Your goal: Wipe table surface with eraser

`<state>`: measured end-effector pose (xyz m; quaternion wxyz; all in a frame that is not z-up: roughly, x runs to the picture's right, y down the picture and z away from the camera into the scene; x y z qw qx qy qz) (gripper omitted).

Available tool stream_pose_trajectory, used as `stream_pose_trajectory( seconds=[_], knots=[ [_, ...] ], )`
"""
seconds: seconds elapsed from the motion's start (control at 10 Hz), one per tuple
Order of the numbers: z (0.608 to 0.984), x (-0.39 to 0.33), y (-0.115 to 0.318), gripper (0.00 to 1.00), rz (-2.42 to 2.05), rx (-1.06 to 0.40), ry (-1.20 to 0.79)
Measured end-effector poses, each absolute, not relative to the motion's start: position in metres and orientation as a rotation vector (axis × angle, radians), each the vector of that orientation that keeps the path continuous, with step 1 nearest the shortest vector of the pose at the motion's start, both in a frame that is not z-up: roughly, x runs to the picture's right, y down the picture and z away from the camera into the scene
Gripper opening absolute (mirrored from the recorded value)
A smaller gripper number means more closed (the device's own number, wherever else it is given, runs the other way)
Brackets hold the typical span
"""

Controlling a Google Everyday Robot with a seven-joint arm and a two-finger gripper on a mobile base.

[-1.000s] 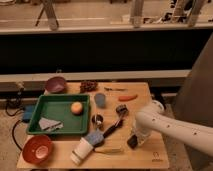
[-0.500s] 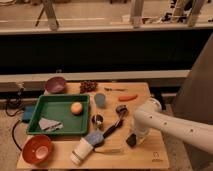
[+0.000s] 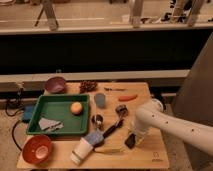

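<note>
In the camera view the step in hand looks to be the wipe itself. The hand (image 3: 132,137) is down over the near part of the bench surface (image 3: 142,156), jaws closed tight on what I take to be the eraser (image 3: 129,142). This small black block sits tilted, its lower edge on or just above the wood; I cannot tell whether it truly touches. To wipe well, the eraser's flat face should lie level on the wood rather than ride on one edge, under light, even pressure. The strokes should run over the bare strip toward the near corner, where the small logo mark (image 3: 157,161) lies. Free room is narrow. The black-handled brush (image 3: 113,128) lies just beside the hand on the tray side, and a thin yellow thing (image 3: 108,150) and a tipped white cup (image 3: 80,149) lie a little farther that way. A long sweep in that direction would likely shove them, so short strokes over the bare wood seem safer. The grip should not slacken, or the block may twist out. The green tray (image 3: 33,131) stands well apart from the hand. As for pose, the white arm (image 3: 170,125) comes in from the right of the view, rises to a rounded joint (image 3: 151,109) and bends steeply down. The hand thus points downward and slightly toward the tray side, onto the bench.
</note>
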<state>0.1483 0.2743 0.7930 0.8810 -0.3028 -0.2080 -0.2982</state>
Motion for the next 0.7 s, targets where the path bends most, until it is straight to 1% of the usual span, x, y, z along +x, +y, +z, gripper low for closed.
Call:
stream_pose_trajectory(
  seconds=[0.2,0.4,0.7],
  knots=[
    [0.781,0.144,0.286,0.01,-0.647,-0.611,-0.467],
    [0.759,0.144,0.299,0.01,-0.687,-0.608,-0.465],
    [0.741,0.157,0.308,0.01,-0.722,-0.609,-0.416]
  ],
)
